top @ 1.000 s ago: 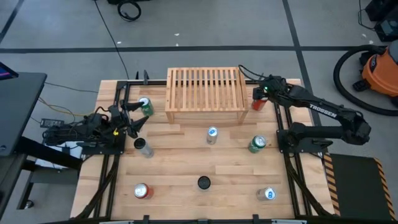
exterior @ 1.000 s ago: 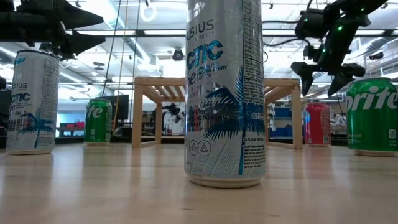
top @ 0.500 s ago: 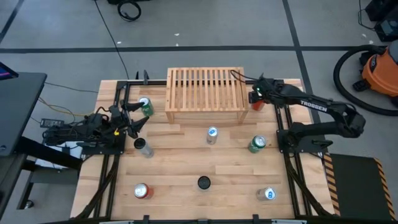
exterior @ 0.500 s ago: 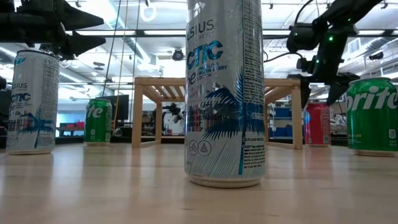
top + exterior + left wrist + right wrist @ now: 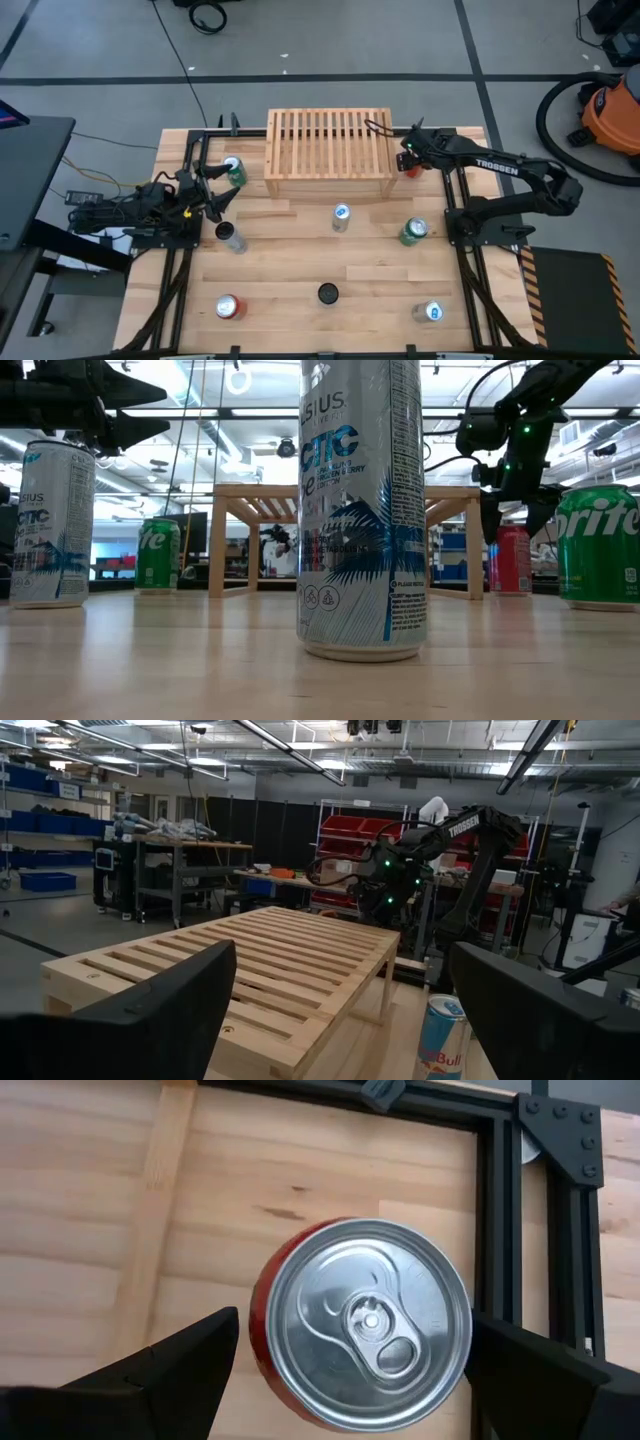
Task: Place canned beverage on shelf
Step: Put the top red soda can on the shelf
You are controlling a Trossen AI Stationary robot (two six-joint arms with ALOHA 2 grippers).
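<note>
High view: we saw the low light-wood slatted shelf (image 5: 329, 152) at the back middle of the pale plank table (image 5: 290, 275), its top of thin parallel bars bare. The right gripper (image 5: 408, 158) hung over the red aluminium can (image 5: 412, 169), which stood on the table just beside the shelf's right side board. The left gripper (image 5: 218, 196) waited at the table's left edge, fingers spread and empty, near a green can (image 5: 234, 171).

Low view: a tall white-and-blue printed can (image 5: 362, 505) filled the foreground, smooth and cylindrical. Behind it stood the shelf on square wooden legs. The right gripper (image 5: 515, 512) hung above the red can (image 5: 511, 559), dark fingers apart to either side of its top; we could not tell if they touched.

Left wrist view: the shelf's slats (image 5: 262, 958) ran away from us, raw unfinished wood, with a blue-and-silver can (image 5: 441, 1037) beside it.

Right wrist view: the red can's round silver lid (image 5: 369, 1323) with pull tab sat between the two wide-spread dark fingers (image 5: 155, 1367), close to the left one and with no gap showing at the right one, nothing gripped.
</note>
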